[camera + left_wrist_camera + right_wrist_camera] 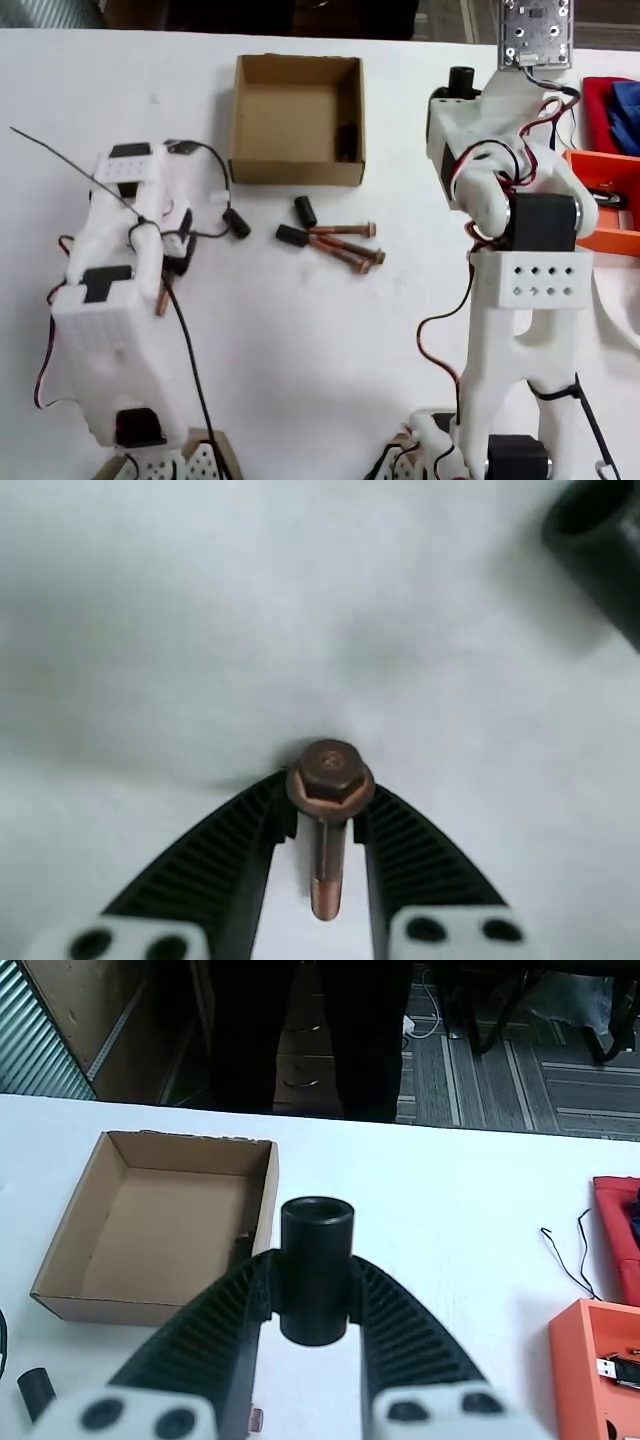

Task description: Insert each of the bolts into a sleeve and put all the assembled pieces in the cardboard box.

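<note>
Left pincer [327, 815] is clamped tight on a copper bolt [329, 780] just under its hex head, the cardboard box [297, 170] sits mid-counter [300, 350] at the back with loose bolts [345, 245] and black sleeves [304, 211] just in front, and the right pincer [315, 1280] is squeezing an upright sleeve [316, 1245].
</note>
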Action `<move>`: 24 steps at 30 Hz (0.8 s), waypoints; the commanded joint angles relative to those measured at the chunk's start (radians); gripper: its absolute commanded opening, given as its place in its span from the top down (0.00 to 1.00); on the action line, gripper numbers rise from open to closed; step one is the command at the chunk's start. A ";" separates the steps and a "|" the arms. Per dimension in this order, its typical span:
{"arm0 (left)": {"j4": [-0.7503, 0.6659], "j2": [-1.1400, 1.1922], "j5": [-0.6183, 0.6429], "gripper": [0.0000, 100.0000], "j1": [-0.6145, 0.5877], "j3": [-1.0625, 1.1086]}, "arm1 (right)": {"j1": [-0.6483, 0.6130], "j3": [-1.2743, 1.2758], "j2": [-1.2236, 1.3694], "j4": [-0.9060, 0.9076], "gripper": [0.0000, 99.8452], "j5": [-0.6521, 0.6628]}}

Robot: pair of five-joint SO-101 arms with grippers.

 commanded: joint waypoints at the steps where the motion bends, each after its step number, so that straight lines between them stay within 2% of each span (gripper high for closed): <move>1: -0.006 0.026 0.000 0.88 0.014 -0.044 | -0.001 -0.008 -0.005 -0.025 0.98 0.000; 8: -0.005 0.035 -0.003 0.90 0.015 -0.044 | -0.001 -0.008 -0.005 -0.025 0.98 0.000; 11: -0.002 0.028 0.003 0.98 0.015 -0.044 | -0.001 -0.008 -0.005 -0.025 0.98 0.000; 13: 0.017 0.023 0.003 0.97 0.017 -0.050 | -0.001 -0.008 -0.010 -0.025 0.98 -0.002; 19: 0.218 -0.063 0.005 0.97 0.018 -0.222 | -0.001 -0.008 -0.015 -0.025 0.98 -0.003; 22: 0.324 -0.172 0.005 0.97 0.017 -0.332 | -0.004 -0.008 -0.015 -0.022 0.98 -0.003; 24: 0.338 -0.284 0.008 0.97 0.017 -0.344 | -0.004 -0.008 -0.015 -0.022 0.98 -0.005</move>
